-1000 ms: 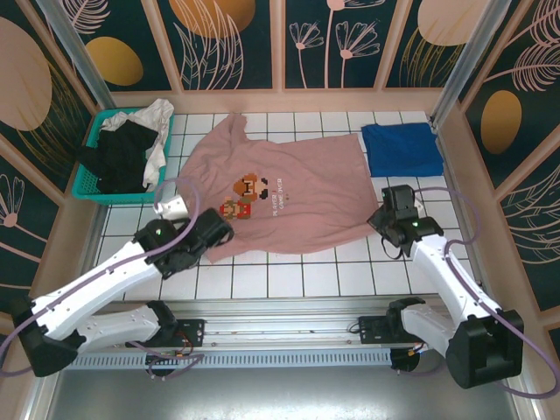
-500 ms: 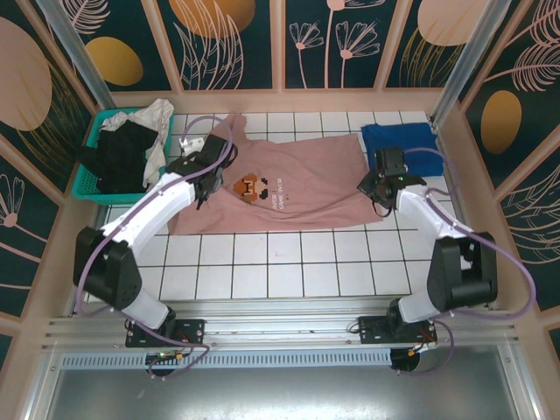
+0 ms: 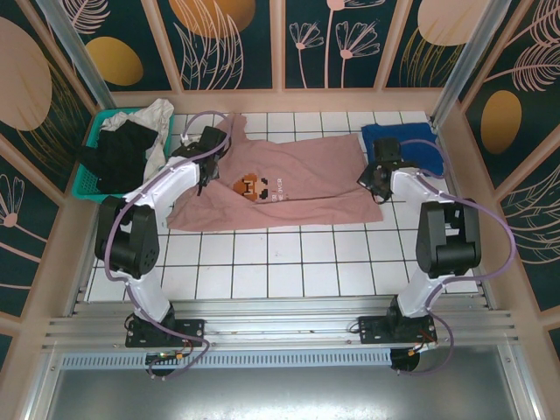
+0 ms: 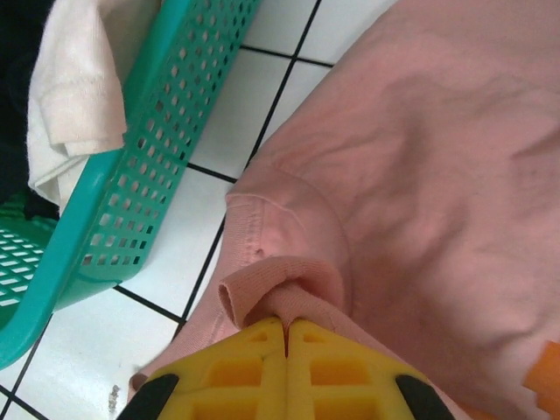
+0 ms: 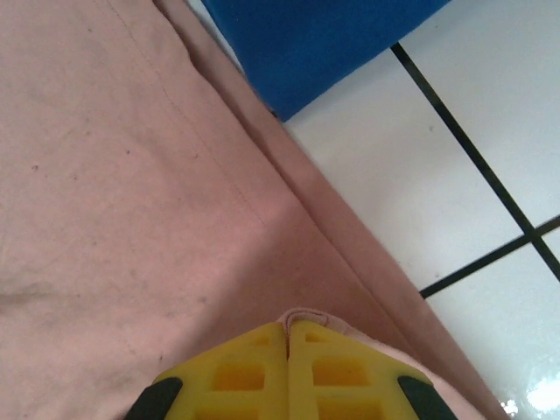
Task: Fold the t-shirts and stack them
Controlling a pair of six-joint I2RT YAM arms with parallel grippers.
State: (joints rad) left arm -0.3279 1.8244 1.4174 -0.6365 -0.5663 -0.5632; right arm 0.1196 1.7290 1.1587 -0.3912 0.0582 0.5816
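Observation:
A dusty-pink t-shirt (image 3: 280, 188) with a pixel-art print lies across the white tiles, its near edge folded up to about the middle. My left gripper (image 3: 210, 149) is shut on a pinch of the pink cloth (image 4: 289, 293) near the shirt's left sleeve. At the shirt's right edge my right gripper (image 3: 381, 175) is shut on a fold of the same shirt (image 5: 302, 317). A folded royal-blue t-shirt (image 3: 401, 147) lies just right of it, its corner (image 5: 297, 44) beside the pink hem. Black and white t-shirts (image 3: 131, 144) are heaped in the basket.
The teal plastic basket (image 3: 92, 184) stands at the far left, its perforated wall (image 4: 131, 175) close to my left gripper. Wooden-framed panels wall the table on three sides. Bare white tiles (image 3: 289, 271) stretch from the shirt to the near rail.
Both arms have swung away from the near side to the far side, carrying the pink shirt's near edge up over itself. The shirt now covers somewhat less depth than it did.

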